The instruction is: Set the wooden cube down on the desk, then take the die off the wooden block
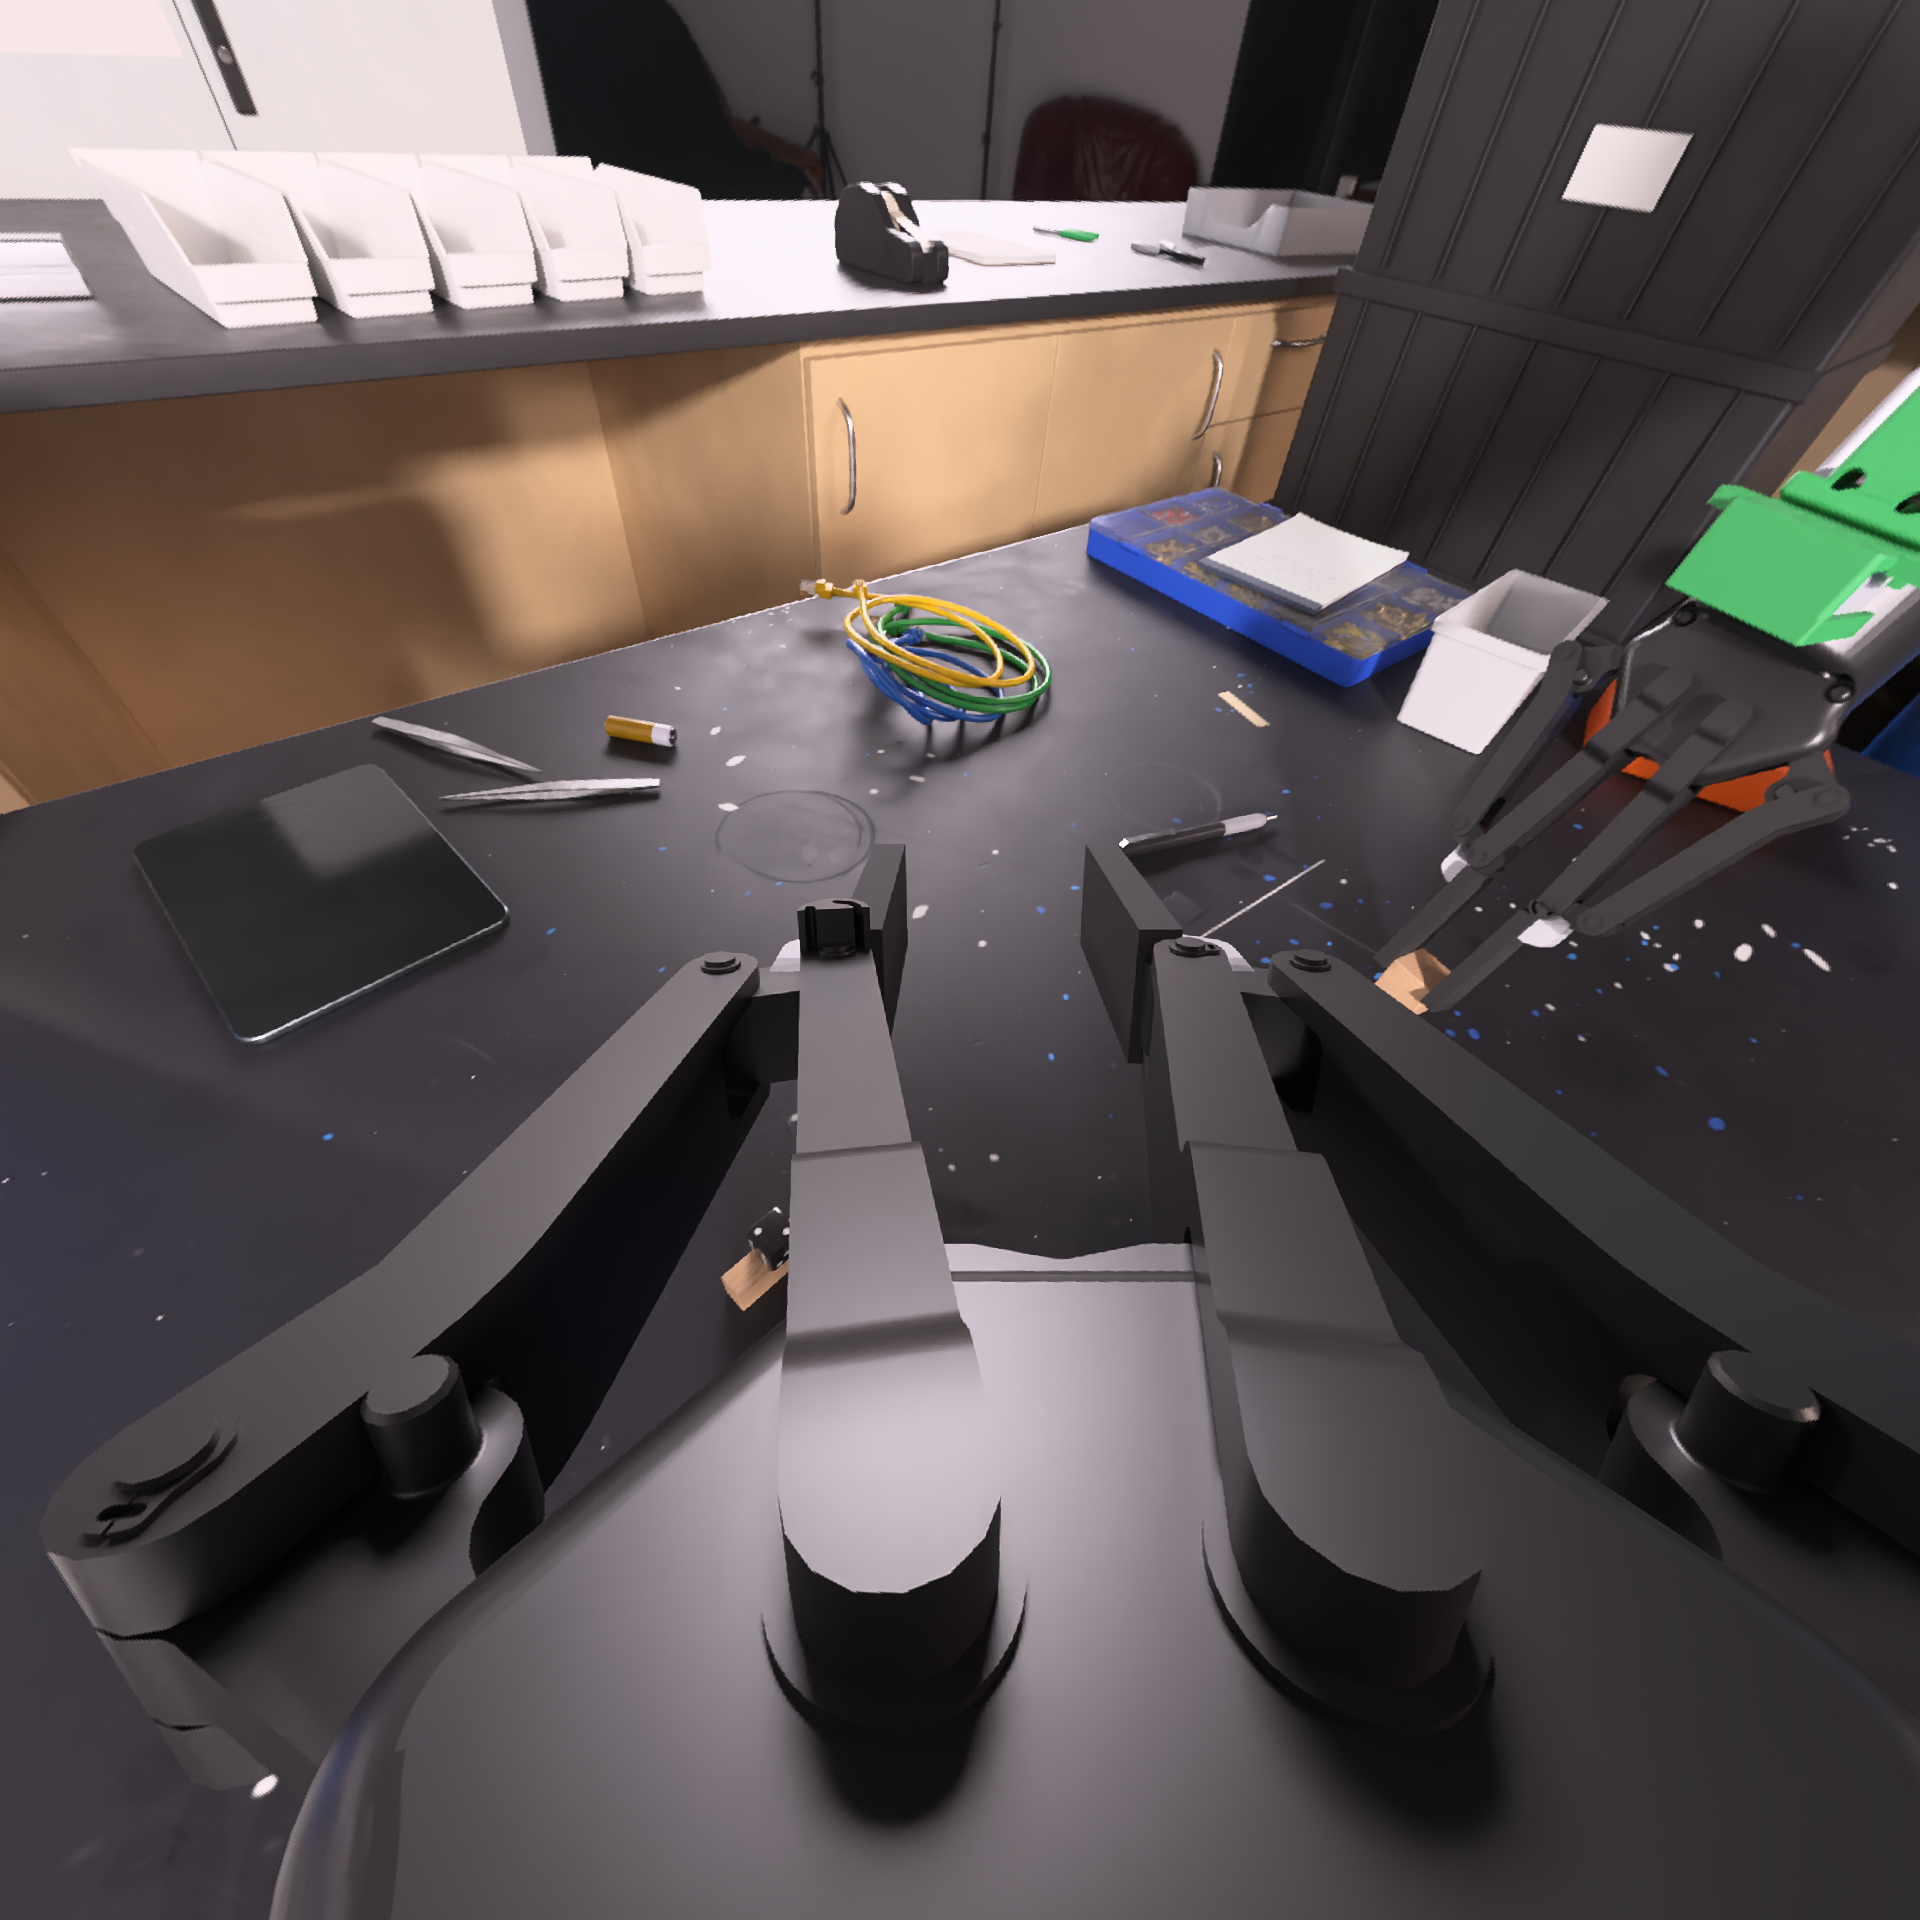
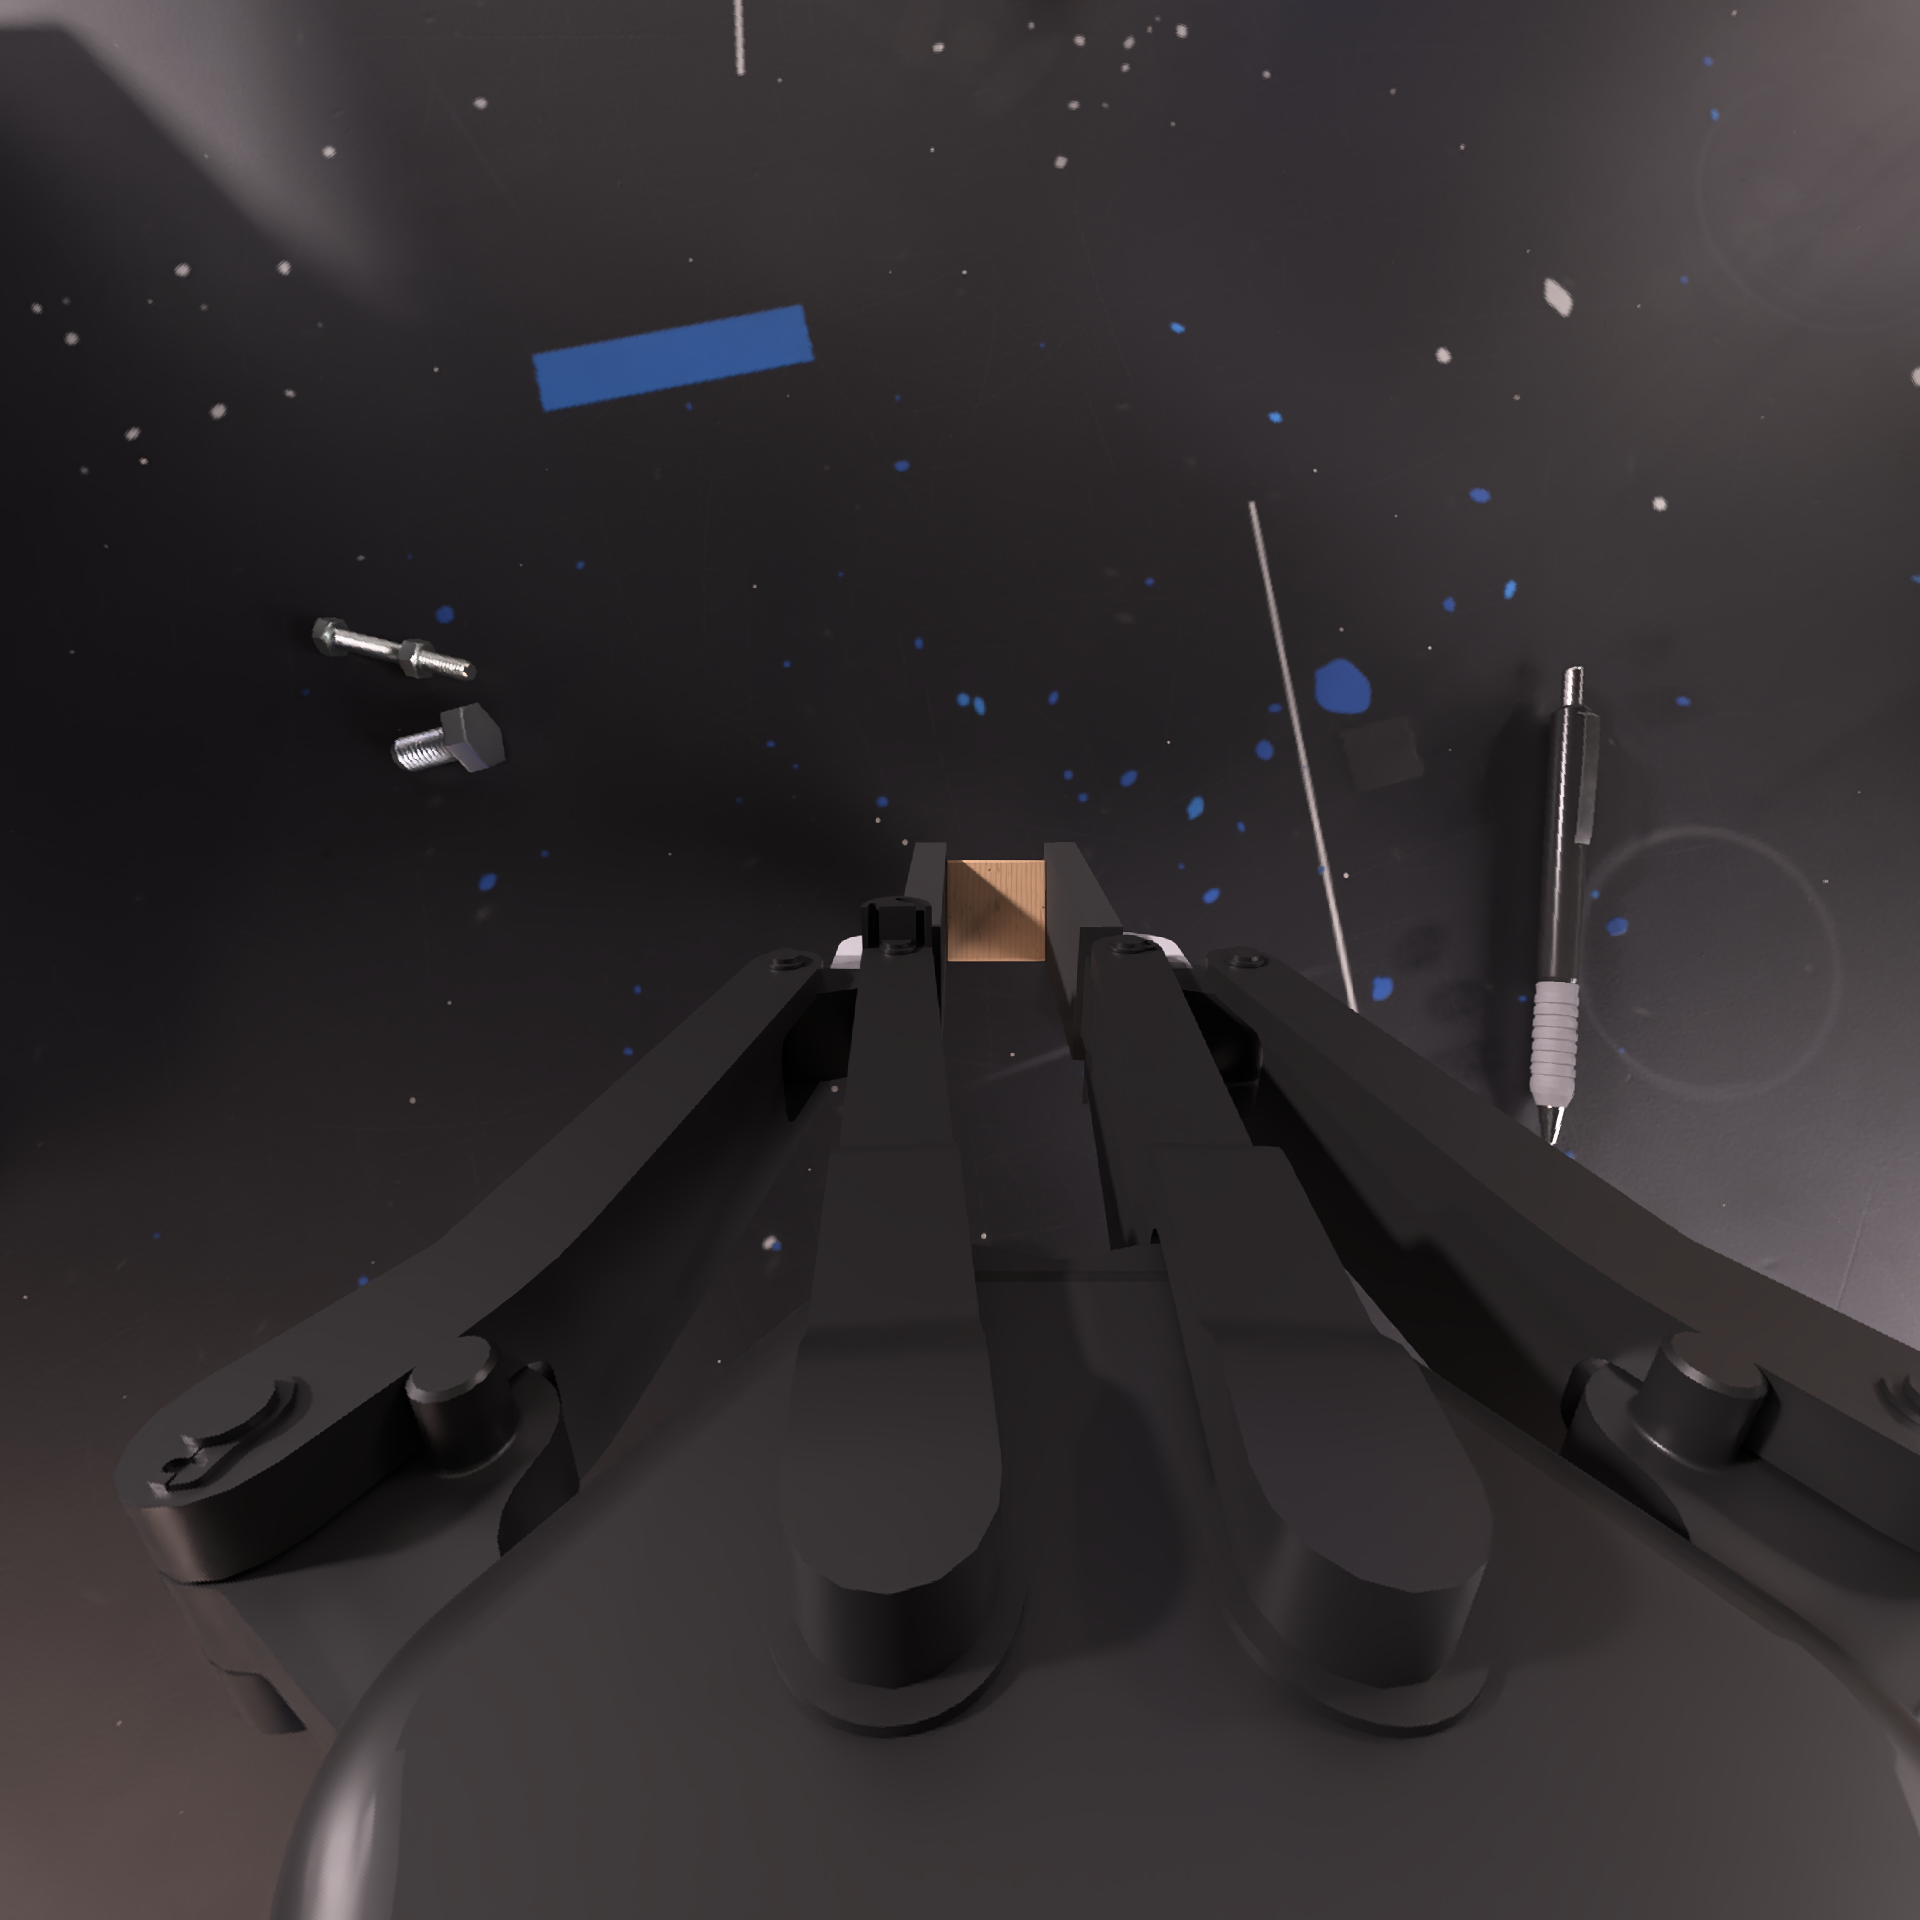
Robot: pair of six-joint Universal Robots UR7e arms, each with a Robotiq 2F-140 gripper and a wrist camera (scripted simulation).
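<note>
My right gripper point(image 2: 994, 894) is shut on the wooden cube point(image 2: 994, 911), a small tan block held between its fingertips just above the dark desk. In the left wrist view the same gripper point(image 1: 1429, 987) reaches down at the right with the cube point(image 1: 1405, 977) at its tips, close to the desk surface. My left gripper point(image 1: 992, 920) is open and empty above the desk. Below it, partly hidden behind its left finger, a black die point(image 1: 769, 1236) sits on a wooden block point(image 1: 750, 1280).
The speckled dark desk point(image 1: 623, 1091) holds a black tablet point(image 1: 317, 899), two tweezers point(image 1: 551, 792), a battery point(image 1: 640, 730), coiled cables point(image 1: 951, 660), a pen point(image 2: 1558, 904), a thin rod point(image 2: 1304, 758), two bolts point(image 2: 416, 686), blue tape point(image 2: 673, 356), a blue parts box point(image 1: 1273, 582) and a white bin point(image 1: 1486, 660).
</note>
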